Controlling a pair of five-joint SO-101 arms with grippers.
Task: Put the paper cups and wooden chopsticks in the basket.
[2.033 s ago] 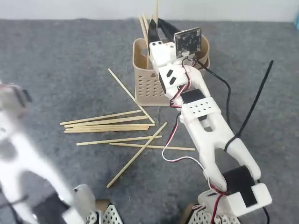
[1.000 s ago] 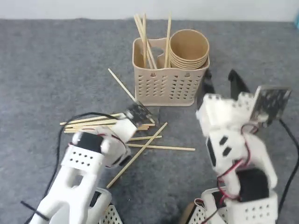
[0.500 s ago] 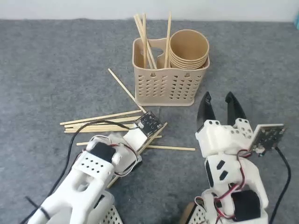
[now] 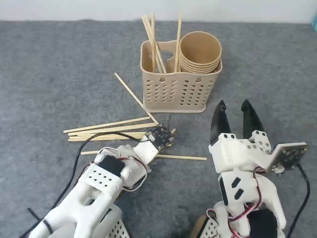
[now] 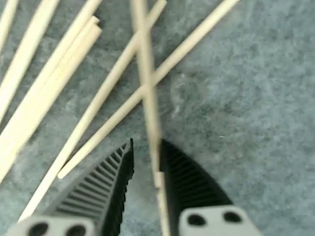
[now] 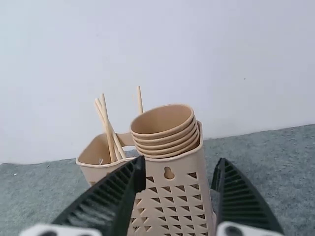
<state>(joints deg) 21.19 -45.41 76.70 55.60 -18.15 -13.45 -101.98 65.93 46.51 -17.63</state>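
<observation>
The beige basket point(image 4: 173, 94) stands at the back middle, with stacked paper cups point(image 4: 200, 47) in its right compartment and a few wooden chopsticks point(image 4: 153, 39) upright in its left. Several loose chopsticks point(image 4: 109, 130) lie on the mat in front of it. My left arm's wrist point(image 4: 158, 136) hangs low over their right ends. My left gripper point(image 5: 146, 143) is narrowly open, and one chopstick point(image 5: 147, 88) runs between its fingers, against one of them. My right gripper point(image 4: 233, 116) is open and holds nothing, at the front right, pointing at the basket point(image 6: 170, 196) and cups point(image 6: 165, 125).
One chopstick point(image 4: 133, 94) lies slanted just left of the basket's foot. Grey mat point(image 4: 59, 64) covers the table, with bare room at the left and right of the basket. A white wall point(image 6: 221, 49) rises behind. A black cable point(image 4: 84, 148) loops beside the left arm.
My right arm pulled back from over the basket to the front right, gripper open. My left arm swung in from the left and came down over the loose chopsticks.
</observation>
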